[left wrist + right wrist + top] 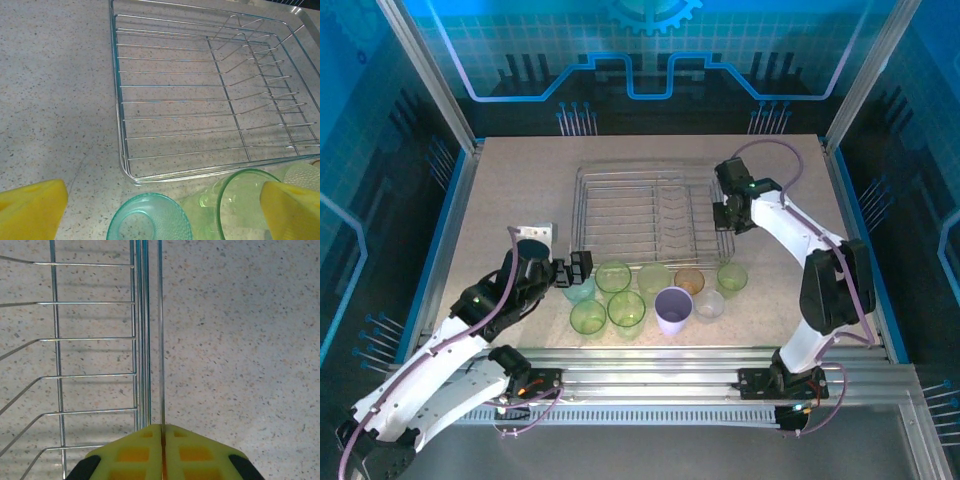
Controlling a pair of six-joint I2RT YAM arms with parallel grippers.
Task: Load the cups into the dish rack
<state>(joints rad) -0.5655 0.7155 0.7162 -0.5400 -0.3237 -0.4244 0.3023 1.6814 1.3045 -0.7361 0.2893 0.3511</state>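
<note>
Speckled beige table (510, 200) inside a blue-lit enclosure, with the wire dish rack (620, 205) sitting about in the middle and nothing in it.

All the cups are still out on the table, bunched along the rack's near side. Closest to the rack there's a row: a teal cup (580, 290), two green ones (613, 275) (653, 277), an amber one (689, 281) and another green (732, 276). Behind those, further from the rack, are two more green (588, 317) (626, 311), a lilac one (673, 310) and a clear one (708, 305).

The left gripper (575, 270) is just off the rack's near-left corner with its fingers spread wide. In its wrist view the teal cup (150, 220) and a green cup (240, 176) sit between the yellow fingers (32, 210), not touching either.

The right gripper (728, 218) is at the rack's right side, fingers (135, 455) pressed together. The rack's rim wire (161, 340) runs straight into the seam between them, but I honestly can't tell if it's actually nipped.
</note>
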